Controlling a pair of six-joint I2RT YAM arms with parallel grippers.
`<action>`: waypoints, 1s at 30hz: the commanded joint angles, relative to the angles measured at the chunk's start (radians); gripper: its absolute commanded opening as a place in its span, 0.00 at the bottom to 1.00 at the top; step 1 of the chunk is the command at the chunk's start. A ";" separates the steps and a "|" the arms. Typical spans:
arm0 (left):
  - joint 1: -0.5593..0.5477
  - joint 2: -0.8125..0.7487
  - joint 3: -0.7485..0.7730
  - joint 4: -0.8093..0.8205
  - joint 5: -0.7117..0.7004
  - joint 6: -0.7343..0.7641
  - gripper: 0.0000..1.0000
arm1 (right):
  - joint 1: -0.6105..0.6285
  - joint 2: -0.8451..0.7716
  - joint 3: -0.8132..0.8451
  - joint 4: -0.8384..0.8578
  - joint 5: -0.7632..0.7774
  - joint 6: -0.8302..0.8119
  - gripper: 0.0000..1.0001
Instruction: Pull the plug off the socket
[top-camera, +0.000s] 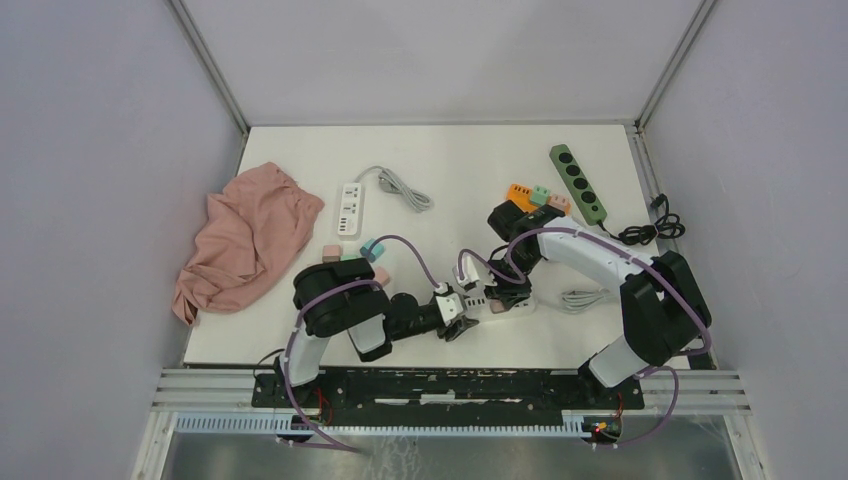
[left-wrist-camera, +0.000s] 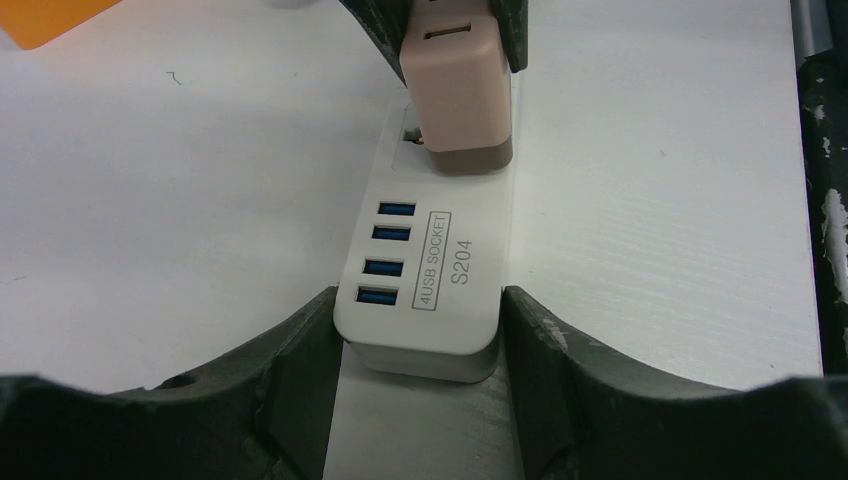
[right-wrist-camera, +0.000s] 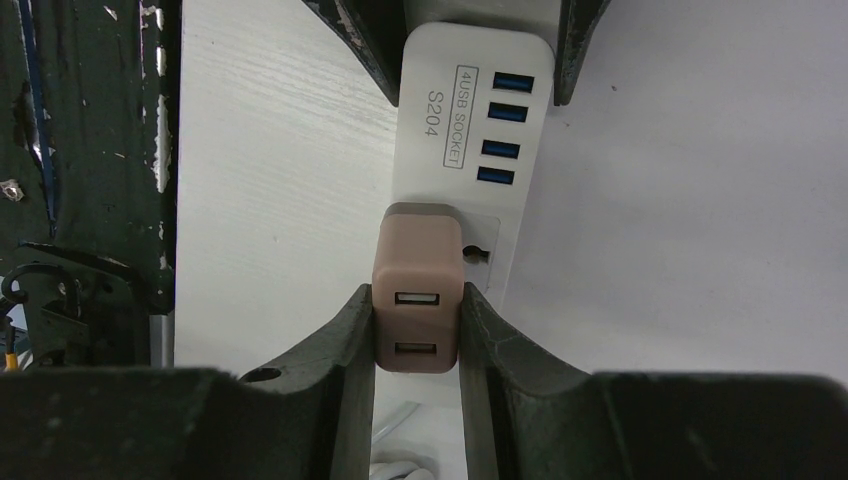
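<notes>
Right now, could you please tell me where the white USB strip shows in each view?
Top external: strip lower centre, partly covered.
Left wrist: centre, its near end between the left gripper fingers.
Right wrist: top centre, running down towards the camera.
Shared landmark: the right gripper, shut on the pink plug in the strip.

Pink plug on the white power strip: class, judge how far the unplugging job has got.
Done: the right end effector is shut on the pink plug, and the left end effector clamps the power strip at its USB end. In hand: bracing the strip. Left: the plug sits seated in the strip, so the pull itself remains.
</notes>
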 joint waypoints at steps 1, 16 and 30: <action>-0.002 0.019 0.027 0.111 0.027 -0.015 0.61 | 0.006 0.022 0.003 0.023 -0.050 -0.005 0.23; -0.003 0.007 -0.014 0.136 0.009 -0.102 0.03 | 0.007 -0.032 -0.048 0.114 -0.090 0.029 0.46; 0.009 0.005 -0.048 0.167 -0.026 -0.128 0.03 | 0.015 -0.091 -0.080 0.129 -0.174 0.011 0.00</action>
